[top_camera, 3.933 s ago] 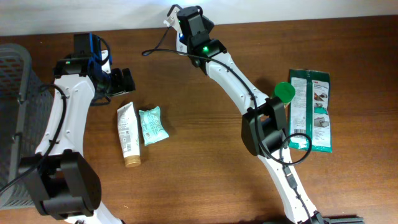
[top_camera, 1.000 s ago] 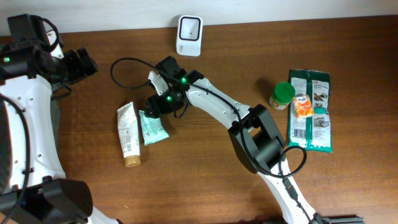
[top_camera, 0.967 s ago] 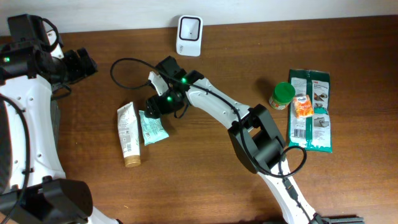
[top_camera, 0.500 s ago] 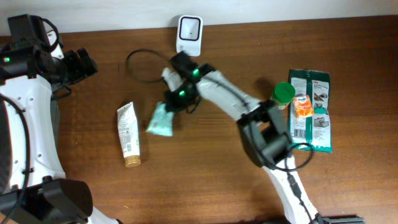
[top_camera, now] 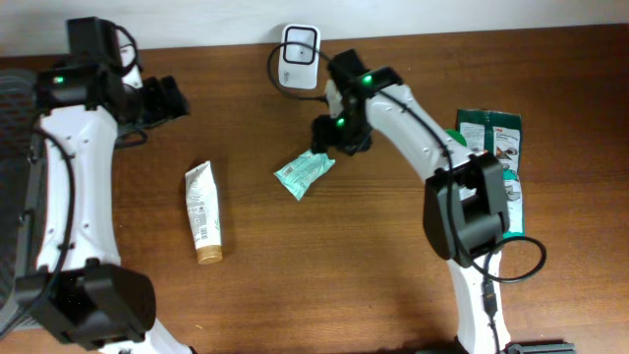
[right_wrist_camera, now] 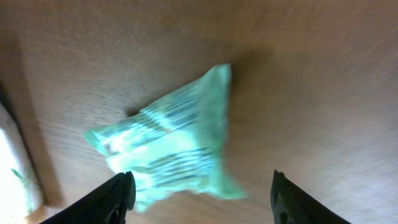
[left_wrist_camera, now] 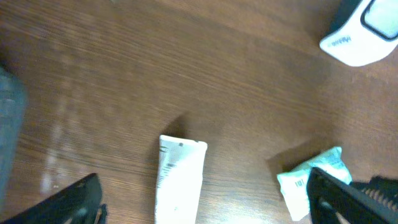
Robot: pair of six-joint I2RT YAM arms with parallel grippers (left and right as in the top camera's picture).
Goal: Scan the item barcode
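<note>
Nearest the arm bases, a white tube [top_camera: 203, 211] with a tan cap lies on the table [top_camera: 324, 285], well in front of the scanner [top_camera: 300, 46] and off toward its left-arm side. Closer to the scanner, almost straight in front of it, is the teal packet [top_camera: 304, 173]. It sits askew, its striped print turned up toward the right wrist camera. That view is blurred, and whether the packet rests flat on the wood cannot be told.

The right jaws hang between packet and scanner, just beside the packet. They are spread wide, one finger [right_wrist_camera: 118, 193] at each side of the view, and the packet is not pinched between them.

Well out on the scanner's right-arm side lie green packs [top_camera: 488, 133], partly covered by the right arm. On the scanner's other side, well apart from it, the left jaws are spread wide on nothing.

The scanner itself stands at the table's far edge, its dark window facing up.
</note>
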